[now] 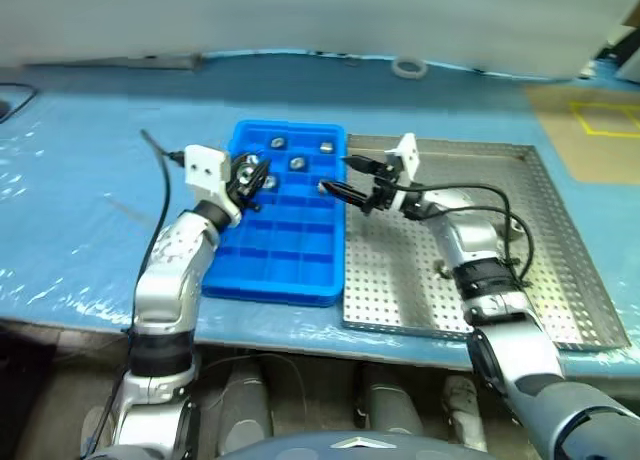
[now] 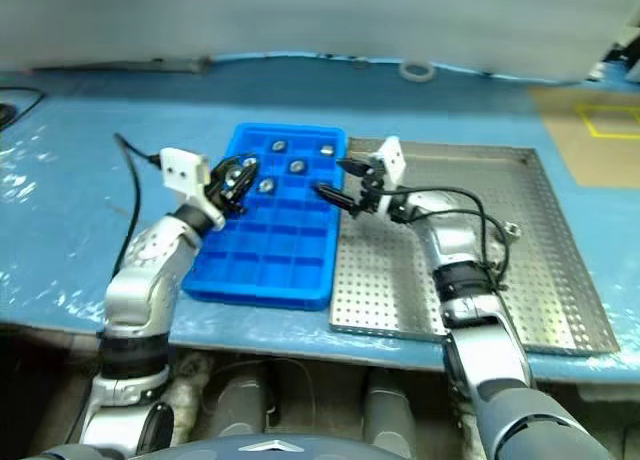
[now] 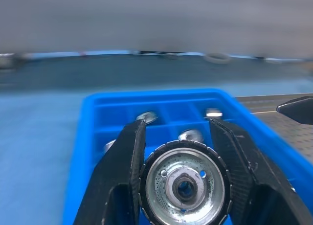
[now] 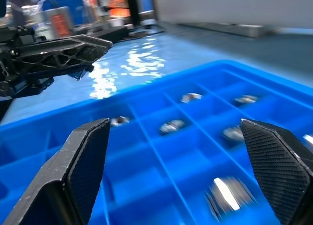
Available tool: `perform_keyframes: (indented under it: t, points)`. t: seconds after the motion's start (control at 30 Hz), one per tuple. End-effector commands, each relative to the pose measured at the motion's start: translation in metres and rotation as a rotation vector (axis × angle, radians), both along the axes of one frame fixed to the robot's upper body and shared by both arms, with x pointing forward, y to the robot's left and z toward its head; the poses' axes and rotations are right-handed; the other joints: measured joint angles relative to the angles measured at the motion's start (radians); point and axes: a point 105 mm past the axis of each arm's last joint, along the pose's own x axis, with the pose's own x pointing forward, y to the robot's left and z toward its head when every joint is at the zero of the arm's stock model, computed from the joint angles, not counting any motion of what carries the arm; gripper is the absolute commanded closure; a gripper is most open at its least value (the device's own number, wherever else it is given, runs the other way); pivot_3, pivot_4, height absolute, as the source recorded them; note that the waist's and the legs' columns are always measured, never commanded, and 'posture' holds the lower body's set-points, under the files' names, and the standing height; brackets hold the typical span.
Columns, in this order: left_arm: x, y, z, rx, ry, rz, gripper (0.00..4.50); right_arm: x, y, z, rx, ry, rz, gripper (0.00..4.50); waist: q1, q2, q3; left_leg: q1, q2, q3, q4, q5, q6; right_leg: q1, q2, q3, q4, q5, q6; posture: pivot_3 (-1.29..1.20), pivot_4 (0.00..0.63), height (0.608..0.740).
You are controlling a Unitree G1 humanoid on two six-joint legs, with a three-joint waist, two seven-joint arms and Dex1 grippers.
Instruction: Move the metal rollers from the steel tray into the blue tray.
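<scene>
Left gripper [image 3: 185,186] hangs over the left side of the blue tray [image 1: 300,290], fingers [image 3: 122,171] pinching one metal roller [image 3: 185,187] by its knurled edge, face and centre hole toward the wrist camera. Right gripper [image 1: 345,177] is at the blue tray's right rim, fingers [image 4: 83,156] spread wide, nothing between them. Other metal rollers [image 1: 297,163] sit in separate compartments in the far rows of the blue tray. Steel tray [image 1: 560,240] lies just right of the blue tray, edges touching or nearly so; one small metal piece [image 1: 441,270] rests on its perforated floor beside the right forearm.
</scene>
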Motion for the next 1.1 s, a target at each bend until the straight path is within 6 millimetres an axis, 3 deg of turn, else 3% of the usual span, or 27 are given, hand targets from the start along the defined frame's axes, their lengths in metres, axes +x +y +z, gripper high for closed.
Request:
perform_keyframes:
  t: [0.03,0.3,0.5,0.83,1.0,1.1]
  points:
    - [-0.02,0.006,0.009,0.011,-0.049,0.036,2.78,0.001,0.009,0.004,-0.009,-0.036,0.052,0.0,0.026,0.0,0.0,0.0,-0.001,0.0,0.0,0.0,-0.001,0.0,0.0,0.0,0.0,0.0,0.0,0.21,0.15,0.74]
    - [-0.047,0.022,-0.022,0.033,0.046,0.063,2.78,0.0,0.017,-0.002,-0.022,-0.042,0.091,0.0,0.036,0.0,0.0,0.003,-0.001,-0.002,-0.002,0.002,-0.007,0.0,0.001,0.001,0.003,0.0,0.0,0.19,0.15,0.74]
    - [-0.048,0.032,-0.035,0.069,0.106,0.063,2.78,-0.002,0.013,-0.01,-0.024,-0.038,0.068,0.0,0.033,0.0,0.0,0.006,0.012,-0.004,-0.007,0.008,-0.017,-0.001,0.014,0.003,0.004,0.0,0.0,0.17,0.15,0.74]
    - [-0.048,0.029,-0.055,0.122,0.224,0.011,2.78,-0.003,0.006,-0.014,-0.014,-0.039,0.021,0.0,0.029,0.0,0.0,0.008,0.015,-0.003,-0.012,0.011,-0.022,-0.003,0.018,0.003,0.004,0.0,0.0,0.12,0.15,0.74]
    - [-0.043,0.029,-0.053,0.105,0.233,-0.013,1.18,-0.004,0.001,-0.014,-0.009,-0.045,-0.008,0.0,0.028,0.001,0.0,0.01,0.015,-0.002,-0.013,0.011,-0.023,-0.002,0.018,0.004,0.005,0.0,0.0,0.09,0.15,0.74]
    - [-0.034,0.029,-0.041,0.087,0.196,-0.045,0.18,-0.004,-0.007,-0.013,-0.012,-0.052,-0.038,0.0,0.028,0.001,0.0,0.011,0.015,-0.002,-0.013,0.012,-0.023,-0.002,0.018,0.005,0.007,0.0,0.0,0.07,0.15,0.74]
